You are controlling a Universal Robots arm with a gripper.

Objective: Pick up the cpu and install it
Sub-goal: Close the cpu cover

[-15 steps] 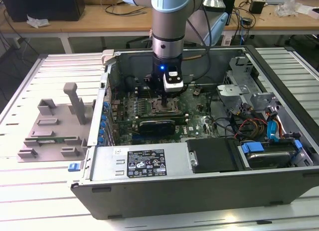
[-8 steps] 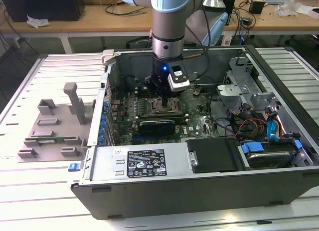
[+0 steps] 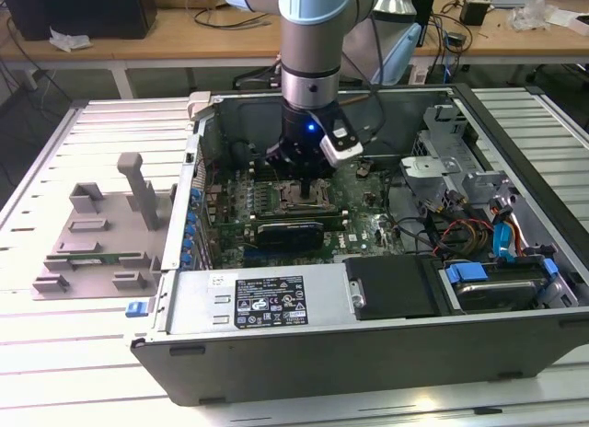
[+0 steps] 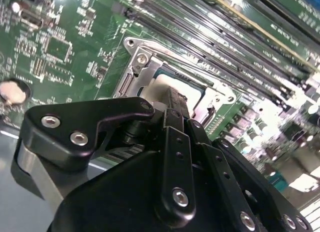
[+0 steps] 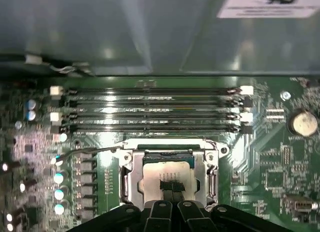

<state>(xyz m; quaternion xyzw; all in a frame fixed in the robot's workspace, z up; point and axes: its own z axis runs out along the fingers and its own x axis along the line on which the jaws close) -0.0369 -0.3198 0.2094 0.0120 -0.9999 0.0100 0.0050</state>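
Observation:
The cpu (image 5: 161, 171) (image 4: 194, 96), a flat square chip with a dull silver top, lies flat inside the open metal socket frame (image 5: 131, 179) (image 4: 145, 67) on the green motherboard. My gripper (image 5: 172, 188) (image 4: 172, 99) (image 3: 302, 178) stands straight over it, deep in the open computer case (image 3: 515, 215). Its black fingers are drawn together, and their tips meet the middle of the chip's top rather than its edges. The near part of the chip is hidden behind the fingers in both wrist views.
Long memory slots (image 5: 150, 109) run beside the socket, and a coin battery (image 5: 304, 123) sits on the board. A black card (image 3: 290, 229), the power supply (image 3: 267, 298) and cabled drives (image 3: 497, 284) crowd the case. A grey fixture (image 3: 101, 234) lies on the table at the exterior view's left.

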